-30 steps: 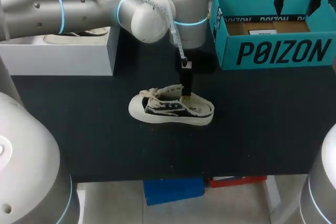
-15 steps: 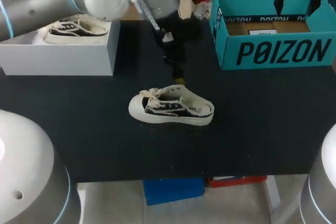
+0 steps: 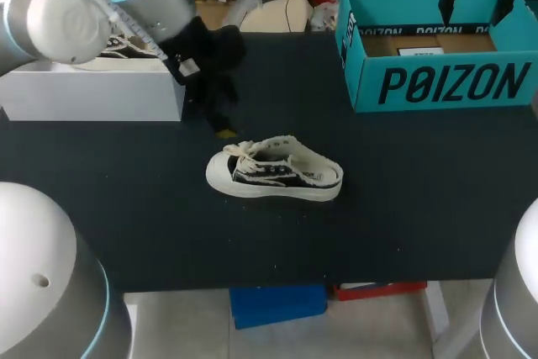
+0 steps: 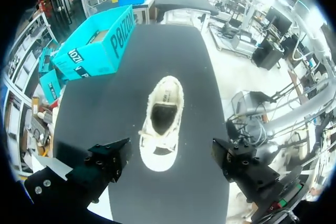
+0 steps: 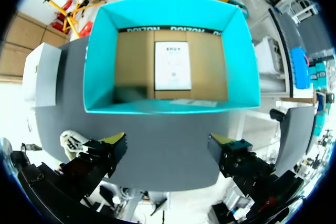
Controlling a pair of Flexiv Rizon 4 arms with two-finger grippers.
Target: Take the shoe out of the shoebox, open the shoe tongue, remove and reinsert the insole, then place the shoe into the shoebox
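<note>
A small cream and black shoe (image 3: 273, 170) lies on its sole in the middle of the black table (image 3: 403, 208), toe pointing left. My left gripper (image 3: 223, 124) hangs up and to the left of it, apart from the shoe. In the left wrist view that gripper (image 4: 170, 148) is open, and the shoe (image 4: 161, 121) lies below and ahead, its opening showing. The teal shoebox (image 3: 437, 81) stands open at the far right. My right gripper (image 3: 479, 2) hovers open above it, and the right wrist view looks down past this gripper (image 5: 168, 142) into the shoebox (image 5: 100, 51) with only a white card inside.
A white box (image 3: 92, 90) holding another shoe stands at the far left, just behind my left arm. The table's front edge runs well below the shoe.
My left gripper has let go at the shoe's opening, risen and swung back left toward the white box. The shoe and the right arm have stayed put.
</note>
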